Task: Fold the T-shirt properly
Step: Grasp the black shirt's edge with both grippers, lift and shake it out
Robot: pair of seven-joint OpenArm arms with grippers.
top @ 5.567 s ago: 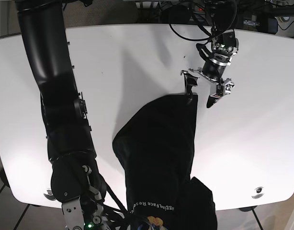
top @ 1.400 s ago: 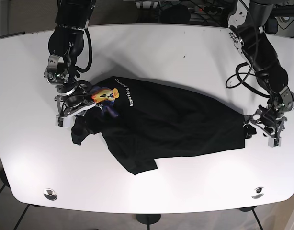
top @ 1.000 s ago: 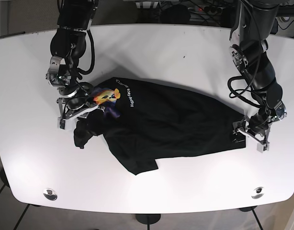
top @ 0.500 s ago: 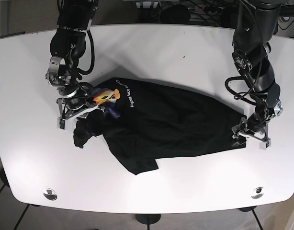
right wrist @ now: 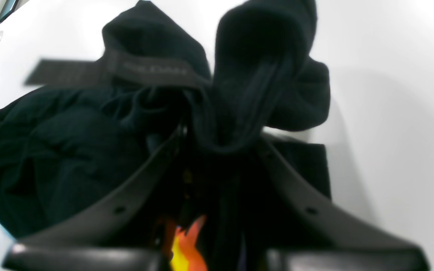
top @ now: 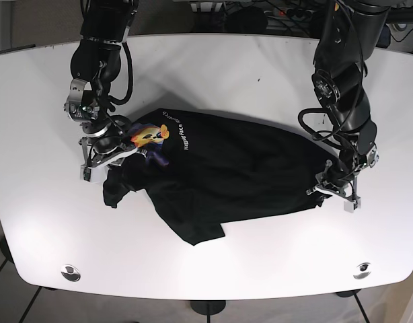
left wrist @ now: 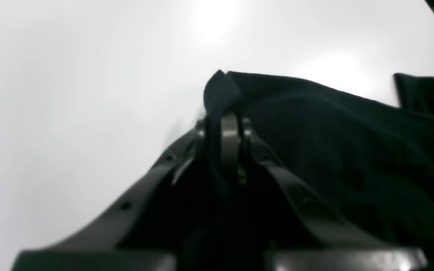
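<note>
The black T-shirt point(top: 240, 175) lies crumpled across the middle of the white table point(top: 213, 74), its yellow-orange print point(top: 148, 135) and white lettering near its left end. On the right side of the base view, my left gripper point(top: 333, 191) is shut on the shirt's right hem. The left wrist view shows a fold of the T-shirt point(left wrist: 333, 150) pinched in this gripper point(left wrist: 227, 124). At the shirt's left end, my right gripper point(top: 104, 163) is shut on bunched cloth. In the right wrist view the T-shirt point(right wrist: 51, 150) bulges out past that gripper point(right wrist: 219, 139).
Two round metal fittings point(top: 70, 272) point(top: 362, 270) sit near the table's front corners. Cables and equipment point(top: 260, 17) crowd the back edge. Bare table surface point(top: 213, 74) lies behind the shirt, and a narrower strip in front.
My left gripper has moved forward and to the right in the base view, closing on the shirt's right hem. The right gripper and the shirt's left end have come down toward the table.
</note>
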